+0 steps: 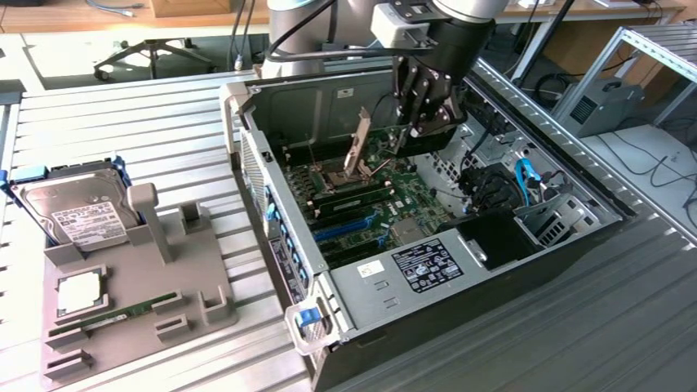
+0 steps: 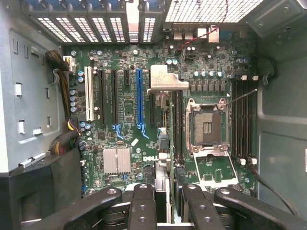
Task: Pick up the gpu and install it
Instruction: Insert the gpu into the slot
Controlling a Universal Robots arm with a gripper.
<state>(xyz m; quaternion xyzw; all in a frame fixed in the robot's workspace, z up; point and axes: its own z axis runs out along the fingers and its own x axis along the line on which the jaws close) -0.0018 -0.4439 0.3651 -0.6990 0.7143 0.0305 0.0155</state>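
Observation:
My gripper (image 1: 419, 129) hangs inside the open computer case (image 1: 360, 278), shut on the gpu (image 1: 406, 137), which it holds on edge above the motherboard (image 1: 409, 204). The card's silver end bracket (image 1: 357, 140) points towards the case's rear wall. In the wrist view the gpu (image 2: 164, 143) runs edge-on away from my gripper (image 2: 165, 203), with its bent silver bracket (image 2: 168, 79) at the far end. The card hovers between the blue slot (image 2: 139, 96) and the CPU socket (image 2: 207, 127), close to a black slot beside the blue one. Whether it touches the board I cannot tell.
A grey fixture (image 1: 163, 278) on the exterior view's left holds a hard drive (image 1: 78, 214), a memory stick (image 1: 114, 314) and a small chip (image 1: 78, 292). Inside the case are memory slots (image 2: 242, 120), a silver heatsink (image 2: 116, 160), blue cables (image 1: 526, 181) and a black box (image 1: 495, 237).

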